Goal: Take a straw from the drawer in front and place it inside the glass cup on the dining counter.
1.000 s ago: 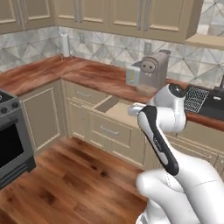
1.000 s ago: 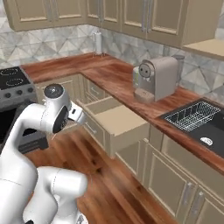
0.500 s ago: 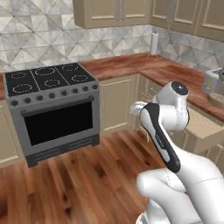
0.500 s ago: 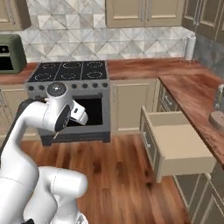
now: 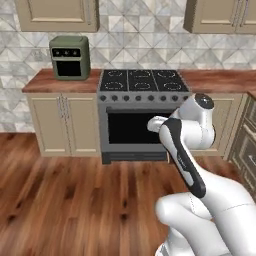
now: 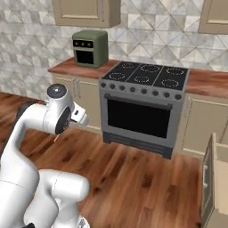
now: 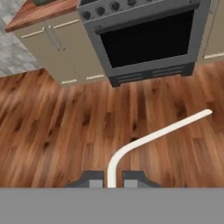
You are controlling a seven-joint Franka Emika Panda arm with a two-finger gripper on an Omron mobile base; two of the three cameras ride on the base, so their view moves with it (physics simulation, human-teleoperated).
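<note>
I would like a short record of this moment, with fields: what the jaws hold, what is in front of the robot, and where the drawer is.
held item: the straw, pale and bent, rising between the jaws
gripper: shut on the straw
in front: a grey stove with a dark oven door
on the worktop: a green appliance, left of the stove
drawer: open, at the right edge of the right base view
floor: wood planks

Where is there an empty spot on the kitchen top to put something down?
The wooden worktop left of the green toaster oven is bare, and so is the stretch right of the stove. The stove's burners fill the middle. The end effector holds the straw over the wood floor.
</note>
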